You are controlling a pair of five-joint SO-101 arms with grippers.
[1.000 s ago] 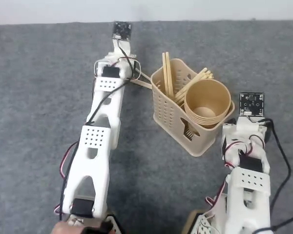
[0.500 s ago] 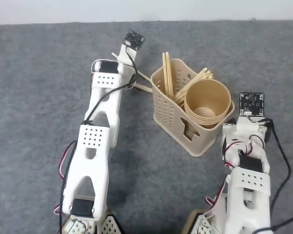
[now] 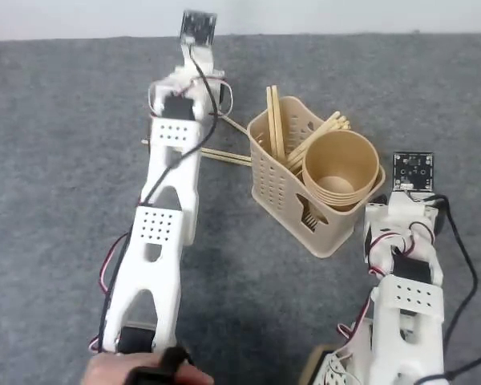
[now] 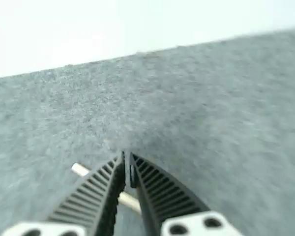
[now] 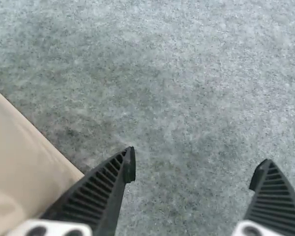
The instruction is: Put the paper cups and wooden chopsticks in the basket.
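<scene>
left wrist: left hand (image 4: pixel 127 164) shut and empty near chopstick (image 4: pixel 80 169) | right wrist: right hand (image 5: pixel 197 164) agape beside basket (image 5: pixel 19 162)

The left arm (image 3: pixel 164 216) is stretched out almost straight across the table, its wrist at the far end. The left gripper (image 4: pixel 127 156) points down, fingers closed and empty near a wooden chopstick (image 4: pixel 81 170). The right arm (image 3: pixel 401 289) is folded back close to its base. The right gripper (image 5: pixel 197 160) hangs low over the surface, fingers spread wide apart.
</scene>
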